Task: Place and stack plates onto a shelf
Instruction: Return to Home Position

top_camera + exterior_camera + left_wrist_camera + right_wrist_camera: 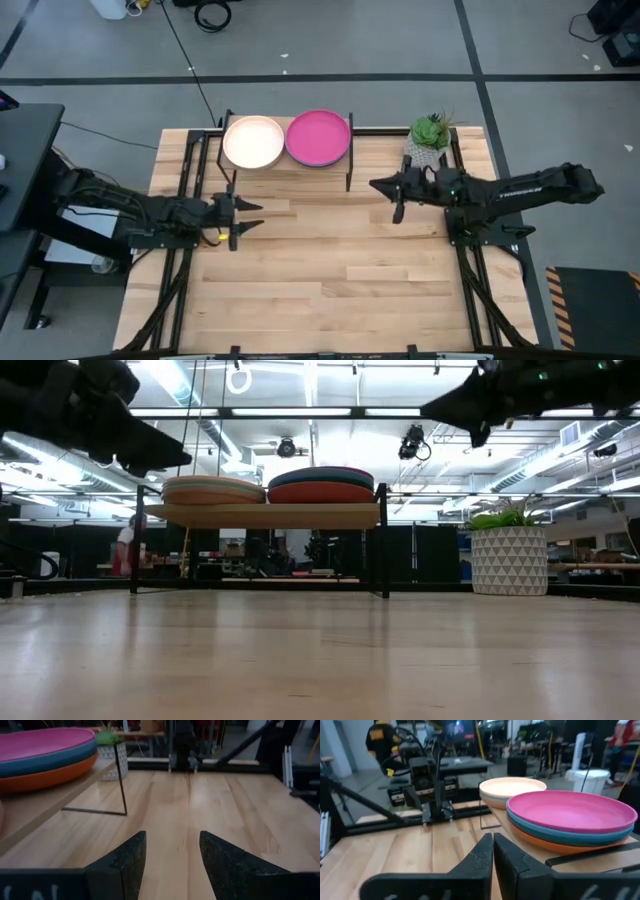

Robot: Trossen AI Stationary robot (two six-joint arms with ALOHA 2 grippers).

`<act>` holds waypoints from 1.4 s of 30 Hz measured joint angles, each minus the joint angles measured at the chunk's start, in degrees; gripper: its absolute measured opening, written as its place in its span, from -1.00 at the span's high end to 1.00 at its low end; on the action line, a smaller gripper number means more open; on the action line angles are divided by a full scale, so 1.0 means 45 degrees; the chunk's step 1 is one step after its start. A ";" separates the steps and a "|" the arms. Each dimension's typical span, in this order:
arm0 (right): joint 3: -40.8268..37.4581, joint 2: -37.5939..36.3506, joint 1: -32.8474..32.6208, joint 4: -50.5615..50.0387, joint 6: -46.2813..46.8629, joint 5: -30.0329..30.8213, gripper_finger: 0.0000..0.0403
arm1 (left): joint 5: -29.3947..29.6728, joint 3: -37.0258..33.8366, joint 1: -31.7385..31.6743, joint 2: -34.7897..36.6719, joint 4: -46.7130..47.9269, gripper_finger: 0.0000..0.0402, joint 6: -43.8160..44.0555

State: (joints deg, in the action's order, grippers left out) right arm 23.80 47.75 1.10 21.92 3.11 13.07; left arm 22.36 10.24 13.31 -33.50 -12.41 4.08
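Note:
The shelf [265,515] stands by its thin black legs at the table's far edge. It carries two stacks of plates. The left stack has a cream plate [253,142] on top. The right stack has a magenta plate [318,137] on top, over a teal and an orange one [540,840]. My left gripper [252,218] hovers open near the shelf's left legs, in front of them and above the table, holding nothing. Fingers together, my right gripper [375,185] hangs in the air to the right of the shelf, empty and pointing toward it.
A potted green plant in a white patterned pot [428,140] stands at the far edge, right of the shelf and close behind my right arm. Black frame rails [190,170] run along the table's left and right sides. Bare wooden tabletop [330,270] lies in front of the shelf.

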 joint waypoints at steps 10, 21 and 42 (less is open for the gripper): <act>-0.2733 0.0264 -0.1424 0.3068 0.1059 0.2310 0.94 | 0.0384 -0.1334 0.0009 0.0326 -0.1079 0.05 0.0009; -0.4380 -0.0215 -0.2565 0.4446 0.1736 0.2901 0.94 | 0.0338 -0.1345 0.0009 0.0472 -0.1098 0.05 -0.1014; -0.5213 -0.0118 -0.1862 0.6223 -0.1963 0.3203 0.91 | 0.0309 -0.1345 0.0004 0.0448 -0.1929 0.04 -0.2330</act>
State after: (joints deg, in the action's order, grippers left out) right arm 0.34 47.22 -7.28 49.92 -5.72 27.49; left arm 23.75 4.19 13.32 -31.48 -21.09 -6.41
